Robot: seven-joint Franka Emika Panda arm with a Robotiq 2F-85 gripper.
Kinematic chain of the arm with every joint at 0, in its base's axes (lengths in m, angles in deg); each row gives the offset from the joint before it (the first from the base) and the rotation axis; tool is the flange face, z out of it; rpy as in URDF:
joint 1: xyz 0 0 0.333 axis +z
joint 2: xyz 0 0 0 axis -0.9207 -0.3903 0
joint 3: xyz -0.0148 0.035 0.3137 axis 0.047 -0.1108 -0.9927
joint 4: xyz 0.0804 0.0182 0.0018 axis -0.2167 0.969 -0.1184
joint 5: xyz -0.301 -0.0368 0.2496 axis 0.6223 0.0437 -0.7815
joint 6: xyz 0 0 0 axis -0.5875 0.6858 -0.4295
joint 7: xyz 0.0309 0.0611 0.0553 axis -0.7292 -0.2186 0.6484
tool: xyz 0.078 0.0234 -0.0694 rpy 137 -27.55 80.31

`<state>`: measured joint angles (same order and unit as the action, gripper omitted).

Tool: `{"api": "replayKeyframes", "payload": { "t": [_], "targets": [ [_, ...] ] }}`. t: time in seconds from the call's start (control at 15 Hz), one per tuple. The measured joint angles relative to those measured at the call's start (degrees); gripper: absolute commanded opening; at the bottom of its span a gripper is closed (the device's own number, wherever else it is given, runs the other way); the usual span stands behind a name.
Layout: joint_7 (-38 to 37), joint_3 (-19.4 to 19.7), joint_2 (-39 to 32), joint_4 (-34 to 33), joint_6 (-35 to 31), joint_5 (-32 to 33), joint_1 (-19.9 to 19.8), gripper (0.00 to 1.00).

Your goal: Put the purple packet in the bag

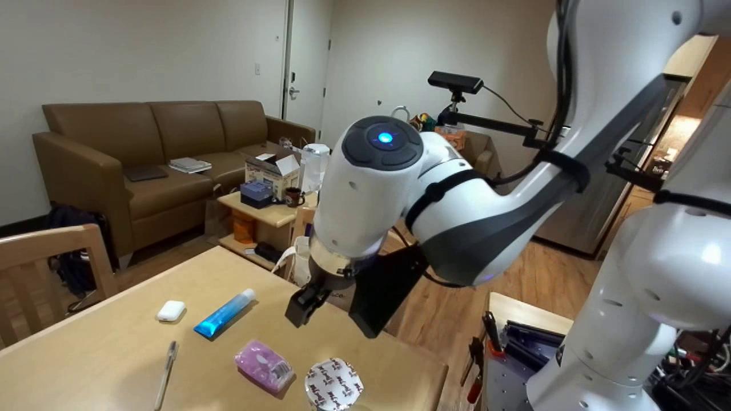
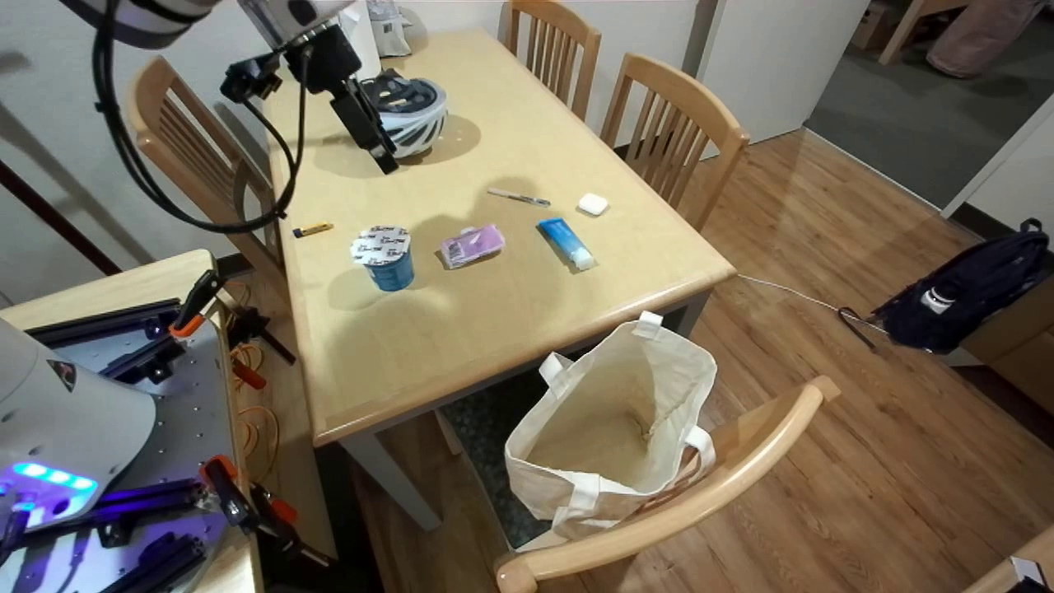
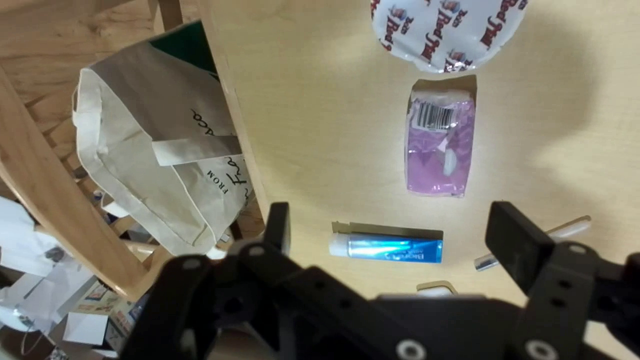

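Note:
The purple packet (image 1: 264,366) lies flat on the table in both exterior views (image 2: 473,245). In the wrist view the packet (image 3: 440,150) shows its barcode and lies ahead of my fingers. My gripper (image 3: 395,235) is open and empty, high above the table. In the exterior views my gripper (image 1: 302,308) points down and is apart from the packet; much of the arm shows there too. The cream cloth bag (image 2: 539,494) stands open on a chair by the table edge. The bag (image 3: 130,165) is at the left in the wrist view and mostly hidden behind the arm in an exterior view (image 1: 301,265).
A foil-lidded cup (image 2: 387,257) stands beside the packet. A blue tube (image 2: 565,242), a pen (image 2: 519,198) and a white case (image 2: 593,204) lie nearby. A helmet (image 2: 412,123) and a yellow marker (image 2: 313,230) are also on the table. A chair back (image 2: 708,502) rises behind the bag.

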<state>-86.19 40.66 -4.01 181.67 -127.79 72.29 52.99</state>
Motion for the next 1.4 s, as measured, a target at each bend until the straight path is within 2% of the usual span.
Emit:
{"api": "replayKeyframes", "payload": {
  "t": [0.2, 0.27, 0.33, 0.47, 0.53, 0.73, 0.87, 1.0, 1.4],
  "targets": [
    [-0.16, 0.18, -4.01, -2.10, 0.12, 0.61, -0.79, 1.00],
    [-0.16, 2.12, -4.16, -2.19, 0.09, 0.59, 1.04, 1.00],
    [0.40, 5.72, -4.25, -2.17, -0.37, 0.23, 4.49, 1.00],
    [4.10, 12.46, -5.30, -1.87, -5.71, -0.11, 10.40, 1.00],
    [6.18, 13.91, -6.36, -1.84, -8.94, 0.07, 11.09, 1.00],
    [15.30, 15.51, -10.97, -1.99, -16.70, -0.54, 9.51, 1.00],
    [23.36, 15.35, -14.70, -2.30, -18.28, -3.26, 7.63, 1.00],
    [31.58, 13.47, -18.68, -3.13, -18.27, -6.89, 4.77, 1.00],
    [32.59, 13.41, -19.97, -3.73, -18.07, -7.30, 4.66, 1.00]
  ]
}}
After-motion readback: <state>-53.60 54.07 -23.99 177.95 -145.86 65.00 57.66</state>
